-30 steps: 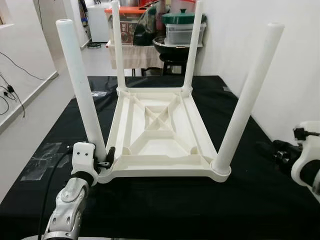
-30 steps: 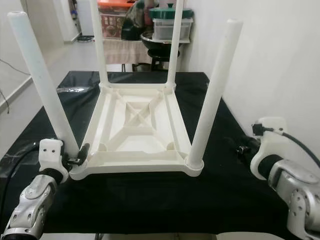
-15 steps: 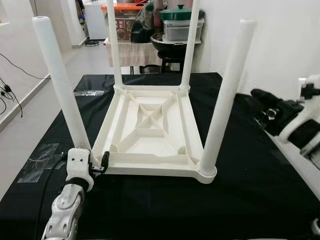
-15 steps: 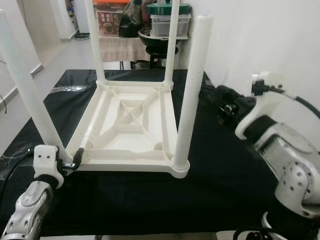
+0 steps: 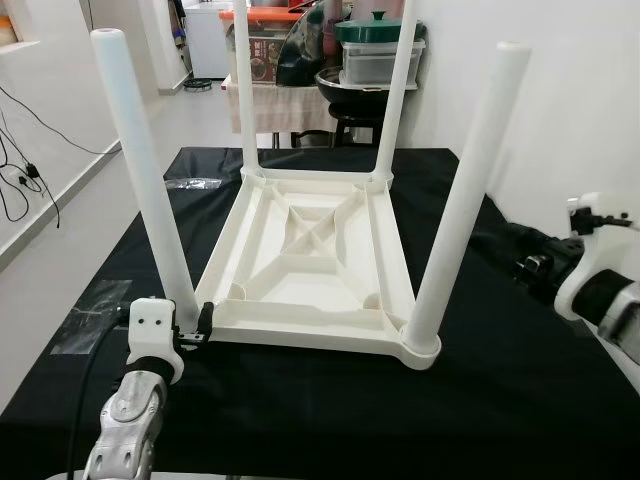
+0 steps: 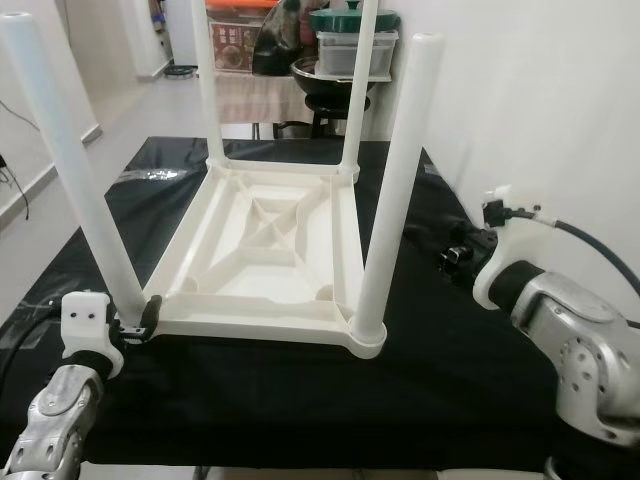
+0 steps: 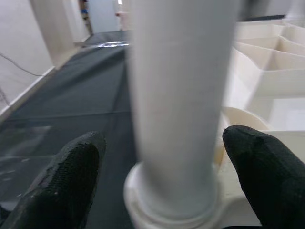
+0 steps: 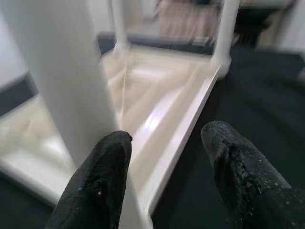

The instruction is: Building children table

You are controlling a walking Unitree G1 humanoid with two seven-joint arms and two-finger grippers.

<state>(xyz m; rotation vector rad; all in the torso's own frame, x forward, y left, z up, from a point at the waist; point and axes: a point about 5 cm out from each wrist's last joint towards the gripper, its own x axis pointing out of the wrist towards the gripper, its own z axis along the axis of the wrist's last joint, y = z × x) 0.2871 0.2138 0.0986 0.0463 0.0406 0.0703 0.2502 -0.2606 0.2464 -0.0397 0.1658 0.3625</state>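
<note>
- Left eye view: the table [image 5: 315, 265] sits upside down on a black cloth [image 5: 520, 400], all four legs pointing straight up. The left gripper [image 5: 200, 325] is down at the near-left corner, right at the foot of the near-left leg [image 5: 145, 180]. The right gripper [image 5: 515, 250] hangs over the cloth on the right side, apart from the table, aimed toward the near-right leg [image 5: 465, 200].
- Right eye view: same layout. The right gripper [image 6: 455, 250] is beside the near-right leg [image 6: 395, 190] but clear of it, about halfway up its height. So the leg lies to that gripper's left, long axis vertical, and the right arm is by far the nearer one to it.
- Left wrist view: fingers [image 7: 71, 179] are spread on either side of the leg [image 7: 178, 105] just above its socket, not clamped that I can see.
- Right wrist view: fingers [image 8: 97, 183] are apart with nothing between them; the leg [image 8: 62, 76] stands just off to one side, tabletop underside [image 8: 157, 102] beyond.
- My guess: the right gripper needs to slide sideways to bracket that leg.
</note>
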